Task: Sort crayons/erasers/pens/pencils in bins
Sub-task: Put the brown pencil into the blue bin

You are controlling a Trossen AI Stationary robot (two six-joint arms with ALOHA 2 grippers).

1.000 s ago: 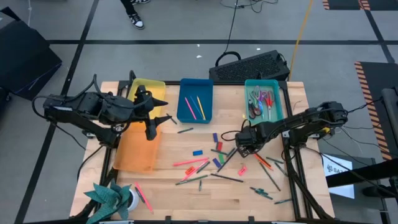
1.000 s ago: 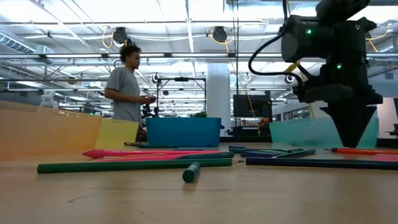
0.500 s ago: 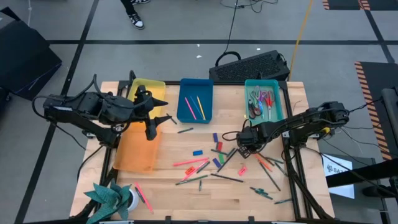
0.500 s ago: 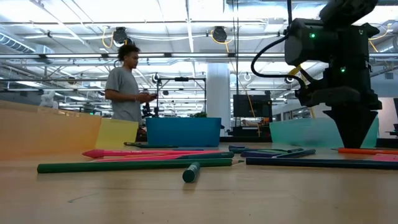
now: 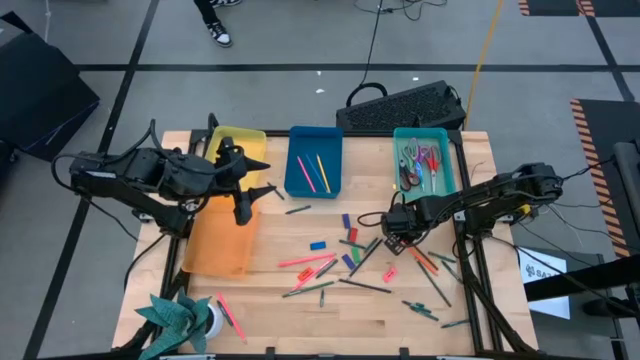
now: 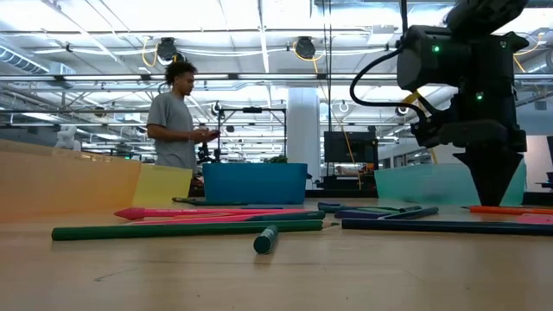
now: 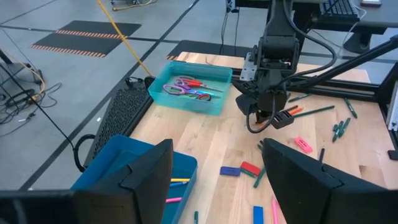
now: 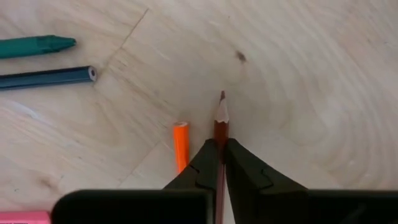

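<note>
Right wrist view: a red-brown pencil [image 8: 221, 124] is pinched between the right gripper [image 8: 220, 163] fingers, lower centre of frame, sharpened tip toward the top of the frame. The long axis runs straight up-down in that frame, in line with the fingers, flat on or just above the wood; contact with the table [image 8: 298, 81] cannot be told. An orange pencil [image 8: 180, 144] lies just beside it, parallel, not gripped.

In the high view the right gripper [image 5: 393, 226] sits right of centre, at the edge of the loose scatter of sticks, below the teal bin [image 5: 443, 170].

Risks, as judged:
- The grip is taken near the tip end, so most of the shaft is hidden behind the fingers; on lift the pencil could pivot or slip out.
- With the axis parallel to the fingers, the pencil may slide lengthwise under any jolt.
- The orange pencil could be dragged along if the fingers brush it.
- The teal bin holds scissors, so a drop there would be a mis-sort.

The left gripper [image 5: 243, 203] is parked over the orange bin [image 5: 212, 255], upper left area, jaws spread, holding nothing.
</note>
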